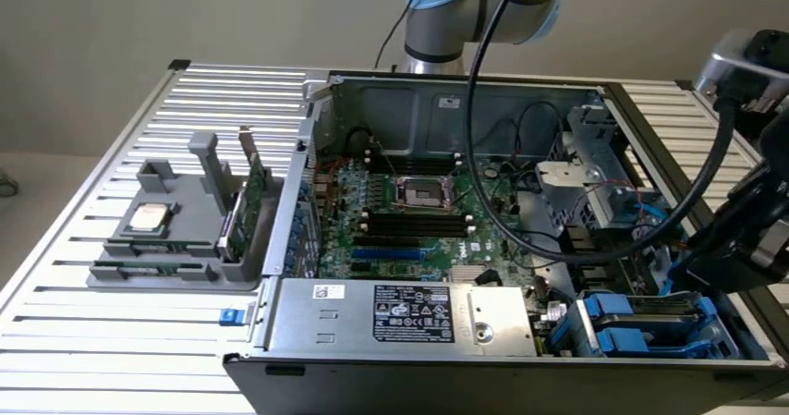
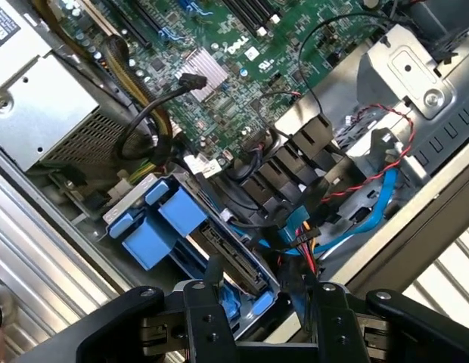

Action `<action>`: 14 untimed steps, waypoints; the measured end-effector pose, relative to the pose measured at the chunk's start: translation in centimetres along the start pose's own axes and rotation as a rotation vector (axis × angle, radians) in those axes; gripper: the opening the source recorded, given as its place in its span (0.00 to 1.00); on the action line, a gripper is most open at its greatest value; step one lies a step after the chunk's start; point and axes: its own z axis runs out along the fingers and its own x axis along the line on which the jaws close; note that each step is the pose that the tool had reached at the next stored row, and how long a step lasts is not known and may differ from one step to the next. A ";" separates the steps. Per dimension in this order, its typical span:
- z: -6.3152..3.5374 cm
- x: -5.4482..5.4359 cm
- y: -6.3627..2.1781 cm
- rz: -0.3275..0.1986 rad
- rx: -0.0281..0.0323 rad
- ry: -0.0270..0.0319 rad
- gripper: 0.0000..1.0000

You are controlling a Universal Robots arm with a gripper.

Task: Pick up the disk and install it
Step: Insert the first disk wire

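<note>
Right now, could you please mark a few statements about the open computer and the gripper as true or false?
1. The computer case is open, with its motherboard exposed. True.
2. A CPU chip lies on the gray holder, to the exterior view's left of the case. True.
3. The gripper is shut on the CPU chip. False: the gripper is open, holds nothing, and hovers over the far side of the case from the chip.
4. The disk lies outside the case. False: the disk, framed by its blue carrier, sits inside the case, just below the gripper.
</note>
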 end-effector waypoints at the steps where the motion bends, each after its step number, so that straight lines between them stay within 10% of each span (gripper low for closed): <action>1: 0.06 0.0 0.00 0.018 0.0014 -0.0014 0.48; 14: 0.89 0.1 -0.06 0.253 0.0177 -0.0201 0.48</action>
